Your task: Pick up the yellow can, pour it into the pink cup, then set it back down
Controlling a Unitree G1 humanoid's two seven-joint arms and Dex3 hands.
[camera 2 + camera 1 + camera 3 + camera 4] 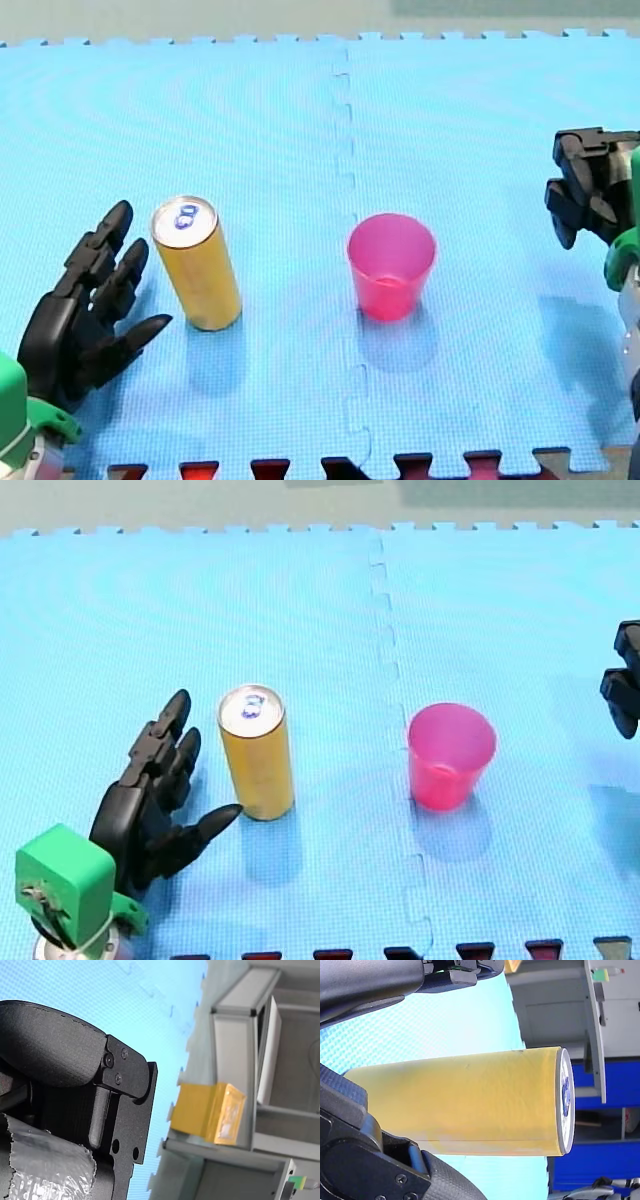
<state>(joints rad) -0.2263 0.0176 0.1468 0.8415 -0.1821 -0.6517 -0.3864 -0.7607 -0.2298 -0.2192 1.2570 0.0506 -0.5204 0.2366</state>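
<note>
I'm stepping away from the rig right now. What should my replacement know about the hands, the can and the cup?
Left robot hand: open, low beside the yellow can, not gripping it.
Right robot hand: at the right edge of the blue mat, holding nothing.
The can stands upright; the pink cup stands upright to its right, apart from it.
Done: no grasp yet.
Left: grasp the can, pour into the cup, set the can back down.
</note>
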